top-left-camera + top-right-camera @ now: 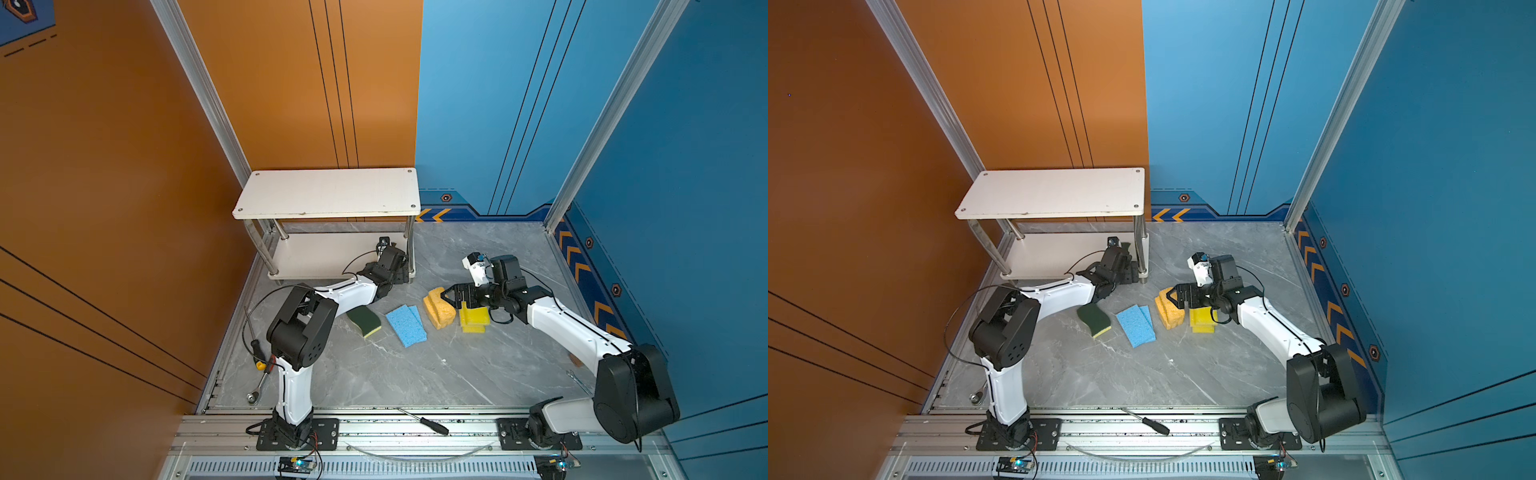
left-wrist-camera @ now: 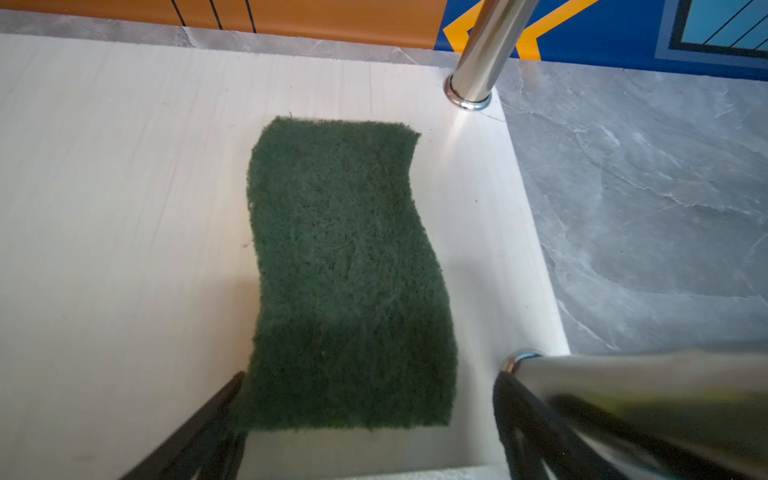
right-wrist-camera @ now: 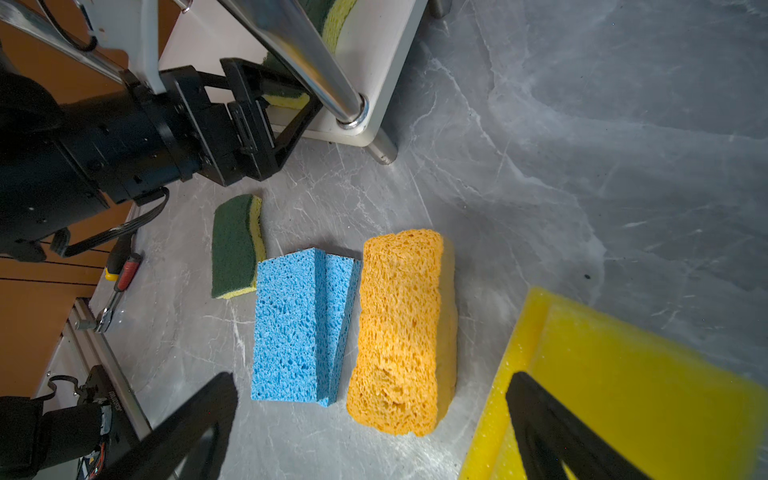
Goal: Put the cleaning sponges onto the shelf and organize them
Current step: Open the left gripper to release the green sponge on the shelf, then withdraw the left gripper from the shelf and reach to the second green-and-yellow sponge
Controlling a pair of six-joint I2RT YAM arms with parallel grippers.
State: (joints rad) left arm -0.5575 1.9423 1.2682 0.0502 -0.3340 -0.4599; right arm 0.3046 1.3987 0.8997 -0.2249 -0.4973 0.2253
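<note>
the left gripper (image 2: 371, 376) reaches in under the top board of the shelf (image 1: 328, 193), its fingers (image 2: 203, 428) spread wide on either side of one green-topped sponge (image 2: 345, 270). that sponge lies flat, scrub side up, on the lower board (image 2: 124, 208). one finger sits right at its edge, and the other stands clear of it, close beside a chrome leg (image 2: 644, 395) of the rack. nothing is clamped, so the sponge looks set down near the end of the board, probably to leave room alongside for the rest. whether the fingers are letting go or about to close on it cannot be told

the right gripper (image 3: 370, 380) hangs low over the pile on the grey marbled surface (image 3: 582, 124), its fingers also wide and empty. below and between them lie the orange sponge (image 3: 399, 332) and the two blue sponges (image 3: 291, 324). past one finger is the yellow stack (image 3: 644, 374), and well past the other is the second green sponge (image 3: 235, 245). the pose seems chosen for dropping onto the thick orange block next. only one sponge shows on the shelf, so most of the sorting looks yet to be done
</note>
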